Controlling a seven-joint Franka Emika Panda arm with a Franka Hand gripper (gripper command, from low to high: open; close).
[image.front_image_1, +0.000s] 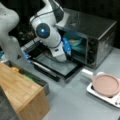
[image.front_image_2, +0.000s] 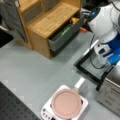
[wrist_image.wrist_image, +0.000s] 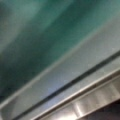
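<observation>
Teal round bowl (image.front_image_1: 75, 41) on the silver toaster oven (image.front_image_1: 100, 30) rack lies just ahead of the gripper (image.front_image_1: 68, 51) (grip state indiscernible); approach level, avoiding the open glass door (image.front_image_1: 57, 66).

Teal bowl (image.front_image_1: 74, 41) upright inside open toaster oven (image.front_image_1: 98, 30), on rack.

Your arm (image.front_image_1: 47, 32) bends down from a front view's top, its white elbow joint with the blue light turned toward the camera. The forearm slopes toward a front view's right, and the blue-trimmed wrist (image.front_image_1: 66, 48) points inward and down. In a front view the same wrist (image.front_image_2: 113, 56) sits at the right edge. Your gripper's fingers show in one front view.
</observation>
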